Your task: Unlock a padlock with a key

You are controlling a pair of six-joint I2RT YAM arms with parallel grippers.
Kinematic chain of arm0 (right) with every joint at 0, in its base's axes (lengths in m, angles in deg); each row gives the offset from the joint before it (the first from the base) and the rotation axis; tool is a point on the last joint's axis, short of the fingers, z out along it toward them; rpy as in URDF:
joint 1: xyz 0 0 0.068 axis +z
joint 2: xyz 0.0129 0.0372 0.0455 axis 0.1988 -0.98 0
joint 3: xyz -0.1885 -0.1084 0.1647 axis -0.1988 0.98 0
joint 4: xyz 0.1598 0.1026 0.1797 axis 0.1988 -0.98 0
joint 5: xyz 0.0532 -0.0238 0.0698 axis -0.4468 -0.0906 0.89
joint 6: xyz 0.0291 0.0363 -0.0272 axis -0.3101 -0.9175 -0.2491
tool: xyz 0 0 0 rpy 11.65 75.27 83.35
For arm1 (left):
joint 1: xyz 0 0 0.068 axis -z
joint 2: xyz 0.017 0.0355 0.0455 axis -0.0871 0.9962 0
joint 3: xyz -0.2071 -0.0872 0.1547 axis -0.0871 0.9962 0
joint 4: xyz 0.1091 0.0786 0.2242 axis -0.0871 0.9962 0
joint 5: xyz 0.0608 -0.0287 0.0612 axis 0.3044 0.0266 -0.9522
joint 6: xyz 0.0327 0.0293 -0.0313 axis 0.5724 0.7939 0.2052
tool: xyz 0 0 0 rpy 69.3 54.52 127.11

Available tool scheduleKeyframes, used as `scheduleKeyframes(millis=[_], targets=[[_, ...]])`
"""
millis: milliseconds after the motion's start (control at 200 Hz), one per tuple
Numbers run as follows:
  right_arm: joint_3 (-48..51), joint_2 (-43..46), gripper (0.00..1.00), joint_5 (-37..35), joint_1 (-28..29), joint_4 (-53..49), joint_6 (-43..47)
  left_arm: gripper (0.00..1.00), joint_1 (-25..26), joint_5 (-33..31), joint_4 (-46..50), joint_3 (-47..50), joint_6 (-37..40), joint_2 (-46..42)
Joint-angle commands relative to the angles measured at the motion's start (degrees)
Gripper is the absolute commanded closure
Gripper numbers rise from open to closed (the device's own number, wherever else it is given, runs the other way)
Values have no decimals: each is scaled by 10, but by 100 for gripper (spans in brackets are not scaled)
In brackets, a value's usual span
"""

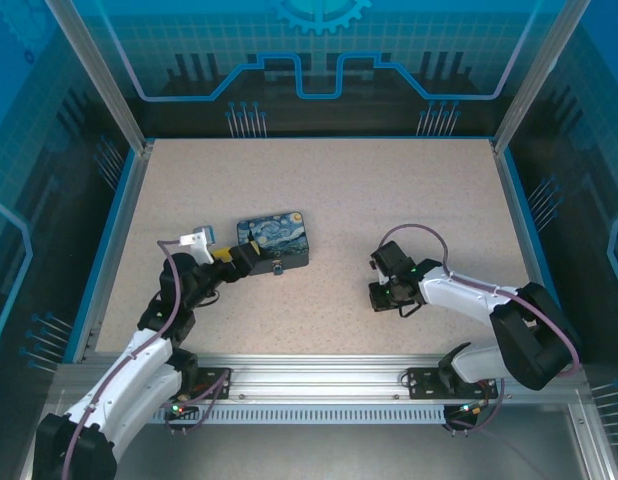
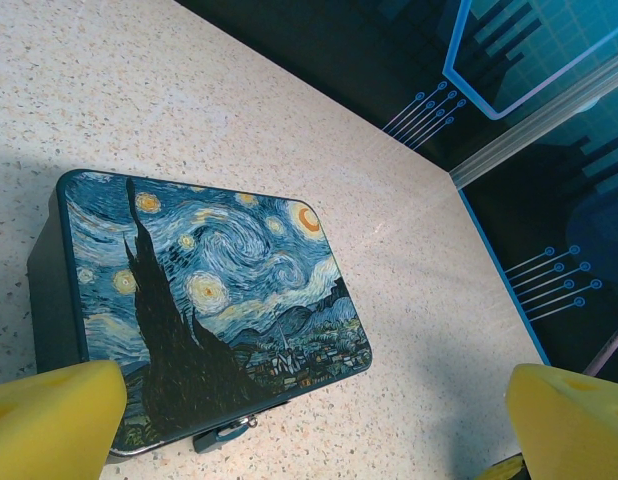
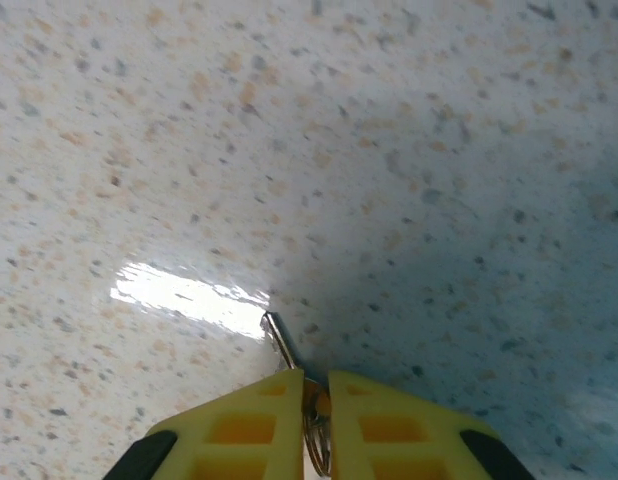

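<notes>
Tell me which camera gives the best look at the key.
The right wrist view: the key pokes out close up from between the yellow fingers of the right gripper, which pinch it. In the top external view it is too small to make out at that gripper. The left wrist camera faces the painted box.

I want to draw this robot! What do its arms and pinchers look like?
The left arm and right arm are made of chunky white and black parts, each with a thin purple-grey cable looping along it. The left gripper and right gripper have blocky bright yellow fingers.
</notes>
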Motion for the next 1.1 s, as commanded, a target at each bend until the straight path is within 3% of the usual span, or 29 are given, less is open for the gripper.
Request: scheduleKeyframes(millis=[0,130,610,825,1096], targets=[[2,-8,91,22,14,3,-5,1,3,-6,-4,1,8,1],[4,-1,100,20,14,2,-7,1,3,-4,-1,-1,9,0],[3,80,100,62,6,54,-71,1,8,55,14,-42,-42,4],[-24,141,100,45,4,103,-122,5,39,103,7,-84,-150,45],[-99,139,100,28,11,180,-130,9,130,63,-23,-139,-311,125]])
